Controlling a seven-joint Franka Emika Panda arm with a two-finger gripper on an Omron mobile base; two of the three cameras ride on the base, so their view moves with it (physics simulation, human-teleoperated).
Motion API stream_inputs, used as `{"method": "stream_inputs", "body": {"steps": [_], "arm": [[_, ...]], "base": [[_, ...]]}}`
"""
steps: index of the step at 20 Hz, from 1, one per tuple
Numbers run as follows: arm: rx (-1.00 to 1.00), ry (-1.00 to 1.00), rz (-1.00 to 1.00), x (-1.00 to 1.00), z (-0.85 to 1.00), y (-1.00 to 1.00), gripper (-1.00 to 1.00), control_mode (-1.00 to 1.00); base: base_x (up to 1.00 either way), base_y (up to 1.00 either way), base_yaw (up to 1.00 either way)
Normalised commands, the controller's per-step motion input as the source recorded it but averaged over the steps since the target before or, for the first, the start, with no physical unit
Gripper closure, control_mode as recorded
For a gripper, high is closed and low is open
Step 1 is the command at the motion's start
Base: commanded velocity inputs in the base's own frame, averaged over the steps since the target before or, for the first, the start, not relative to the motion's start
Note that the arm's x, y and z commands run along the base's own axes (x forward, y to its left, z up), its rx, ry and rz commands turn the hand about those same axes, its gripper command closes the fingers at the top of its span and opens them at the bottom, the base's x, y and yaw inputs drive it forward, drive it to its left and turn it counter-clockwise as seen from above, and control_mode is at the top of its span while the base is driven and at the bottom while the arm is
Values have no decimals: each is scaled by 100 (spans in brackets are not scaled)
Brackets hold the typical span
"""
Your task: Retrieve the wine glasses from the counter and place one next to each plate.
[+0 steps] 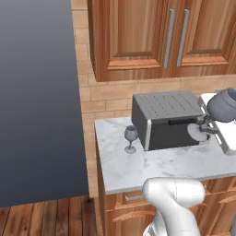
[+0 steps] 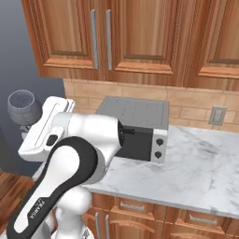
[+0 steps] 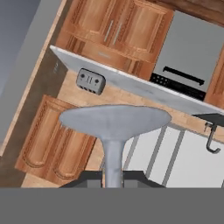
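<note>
Nearest the cameras, the white arm rose from the base and carried the gripper (image 3: 113,181) up and off to the side. Its two dark fingertips (image 3: 89,180) were pinched together on the thin stem of one wine glass (image 1: 220,107) — in the hand view the stem ran straight up from between them to the round foot, which spread wide across the middle of the picture. In the left base view that held glass hung in the air at the right edge, tilted, bowl up and to the right, foot down toward the microwave's front. In the right base view the same bowl showed at the far left, beside the white hand, clear of the counter (image 1: 175,163).

Farther back, the second wine glass (image 1: 130,138) stood upright on the marble counter near its left end, just beside the front left corner of the microwave (image 1: 167,118), apart from it as far as could be told. The microwave sat toward the back of the counter against the tan tiled wall. Above it hung brown wooden wall cabinets (image 1: 156,37) with long metal handles.

In the hand view, turned nearly upside down, a toaster (image 3: 91,81) stood on another counter far off.
</note>
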Motion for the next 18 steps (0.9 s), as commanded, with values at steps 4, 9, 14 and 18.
{"method": "stream_inputs", "body": {"steps": [4,9,14,18], "arm": [[0,0,0,0,0,0,100,100],[0,0,0,0,0,0,100,100],[0,0,0,0,0,0,100,100],[0,0,0,0,0,0,100,100]], "base": [[-65,-28,-3],[-86,-8,-45],[-64,1,-77],[-100,-63,-42]]}}
